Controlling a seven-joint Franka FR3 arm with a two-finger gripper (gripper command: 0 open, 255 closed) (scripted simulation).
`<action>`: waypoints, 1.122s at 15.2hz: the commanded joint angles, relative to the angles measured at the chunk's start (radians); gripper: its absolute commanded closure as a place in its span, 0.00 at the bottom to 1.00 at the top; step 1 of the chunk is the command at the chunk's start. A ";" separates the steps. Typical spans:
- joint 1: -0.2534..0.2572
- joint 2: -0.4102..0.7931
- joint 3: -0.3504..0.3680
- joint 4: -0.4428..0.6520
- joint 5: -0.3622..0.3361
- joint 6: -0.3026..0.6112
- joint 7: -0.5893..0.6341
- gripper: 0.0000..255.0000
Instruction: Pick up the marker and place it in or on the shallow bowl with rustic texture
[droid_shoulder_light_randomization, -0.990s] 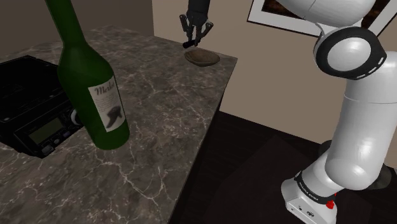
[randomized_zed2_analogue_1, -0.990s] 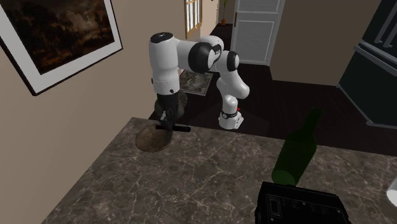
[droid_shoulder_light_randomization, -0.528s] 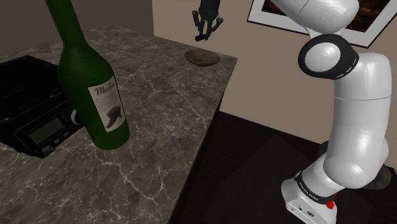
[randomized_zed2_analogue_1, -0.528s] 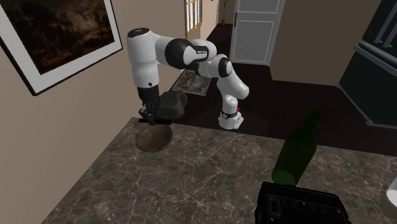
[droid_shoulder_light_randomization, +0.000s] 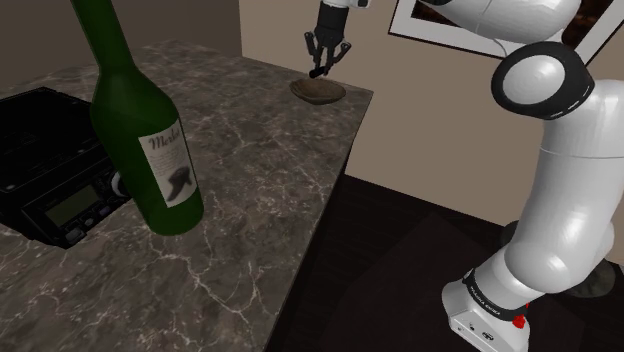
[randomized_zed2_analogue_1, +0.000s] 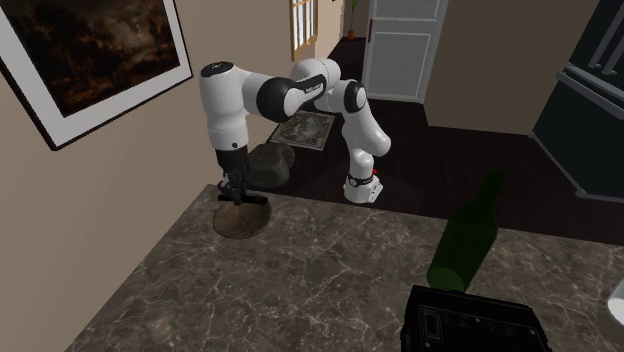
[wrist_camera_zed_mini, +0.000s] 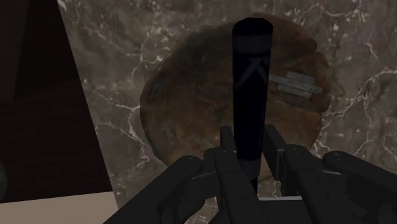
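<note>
My black gripper (wrist_camera_zed_mini: 252, 153) is shut on a black marker (wrist_camera_zed_mini: 250, 89), which sticks out level from between the fingers. It hangs right above a shallow brown bowl (wrist_camera_zed_mini: 191, 102) with a rough, mottled inside. In the shoulder view the gripper (droid_shoulder_light_randomization: 320, 66) hovers a little above the bowl (droid_shoulder_light_randomization: 319, 92) at the counter's far corner. From the second exterior view, the marker (randomized_zed2_analogue_1: 242, 199) lies crosswise over the bowl (randomized_zed2_analogue_1: 240, 221), held by the gripper (randomized_zed2_analogue_1: 236, 196).
A tall dark green wine bottle (droid_shoulder_light_randomization: 140, 120) and a black radio-like box (droid_shoulder_light_randomization: 50, 170) stand on the marble counter (droid_shoulder_light_randomization: 250, 170) near the shoulder camera. The counter edge (droid_shoulder_light_randomization: 335, 180) drops to a dark floor. A framed picture (randomized_zed2_analogue_1: 90, 50) hangs on the wall behind the bowl.
The gripper, still shut on the marker, swung from beside the bowl toward the wall, then came down lower, directly over the bowl.
</note>
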 joint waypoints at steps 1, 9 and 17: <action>-0.010 -0.020 0.001 -0.057 0.007 0.038 -0.001 1.00; -0.029 -0.053 0.002 -0.188 0.017 0.136 -0.003 1.00; -0.029 -0.053 0.002 -0.188 0.017 0.136 -0.003 0.00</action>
